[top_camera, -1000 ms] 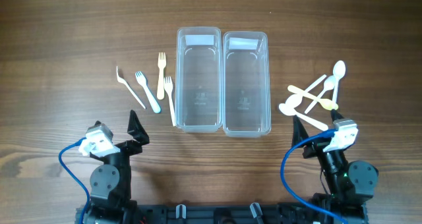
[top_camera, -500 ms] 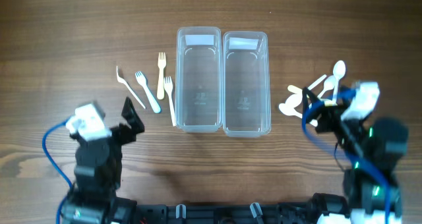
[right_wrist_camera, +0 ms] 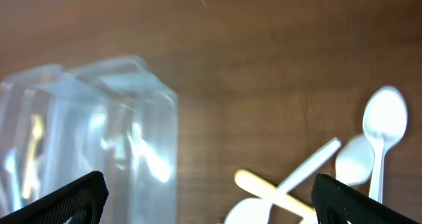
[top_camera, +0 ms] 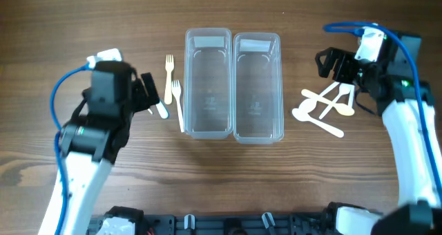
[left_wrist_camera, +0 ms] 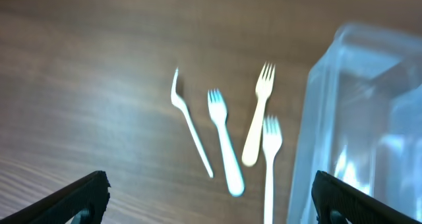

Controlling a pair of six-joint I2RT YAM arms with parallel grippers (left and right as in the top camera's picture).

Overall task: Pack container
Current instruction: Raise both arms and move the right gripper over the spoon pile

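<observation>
Two clear empty containers stand side by side mid-table, the left one [top_camera: 208, 83] and the right one [top_camera: 258, 86]. Several plastic forks lie left of them; the cream fork [top_camera: 168, 79] and a white fork [top_camera: 178, 104] show, and others are partly under my left arm. In the left wrist view the cream fork [left_wrist_camera: 257, 115] and a pale blue fork [left_wrist_camera: 224, 141] lie ahead of my open left gripper [left_wrist_camera: 211, 197]. A pile of spoons [top_camera: 324, 107] lies right of the containers. My right gripper [top_camera: 333, 66] is open and empty above them, with the spoons [right_wrist_camera: 382, 125] ahead of it.
The wooden table [top_camera: 221, 173] runs to the arm bases at the near edge. The left container's wall [left_wrist_camera: 356, 118] fills the right of the left wrist view. Both containers [right_wrist_camera: 99, 132] show at the left of the right wrist view.
Both arms have lifted from the near edge and swung away from it. The left gripper now hangs over the forks, the right one over the spoons. Nothing was picked up.
</observation>
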